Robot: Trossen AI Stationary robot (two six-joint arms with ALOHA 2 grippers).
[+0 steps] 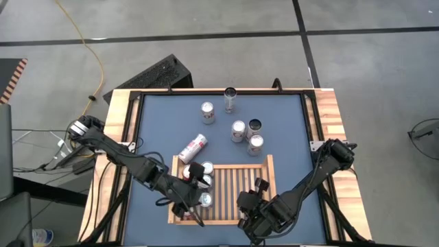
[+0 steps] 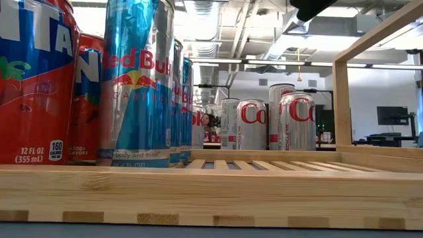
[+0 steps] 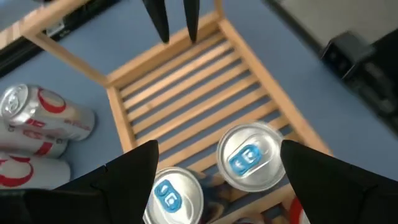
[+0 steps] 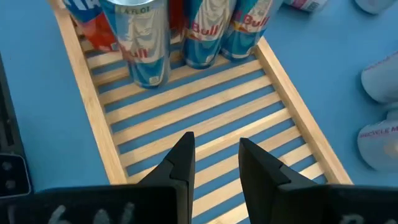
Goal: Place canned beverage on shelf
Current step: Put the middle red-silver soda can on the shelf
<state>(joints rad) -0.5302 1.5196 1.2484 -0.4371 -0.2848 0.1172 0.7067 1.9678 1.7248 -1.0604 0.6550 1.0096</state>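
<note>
Cans [image 1: 199, 184]: shiny metal cylinders on slatted-wood shelf [image 1: 240, 185].

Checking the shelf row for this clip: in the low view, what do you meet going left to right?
Red Fanta can → tall blue-and-silver Red Bull can → silver Diet Coke cans standing beyond the tray → upright light-wood post of the slatted tray.

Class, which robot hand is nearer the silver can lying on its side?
Left. The left hand is over the tray's left end, just below the lying can; the right hand is farther right.
</note>
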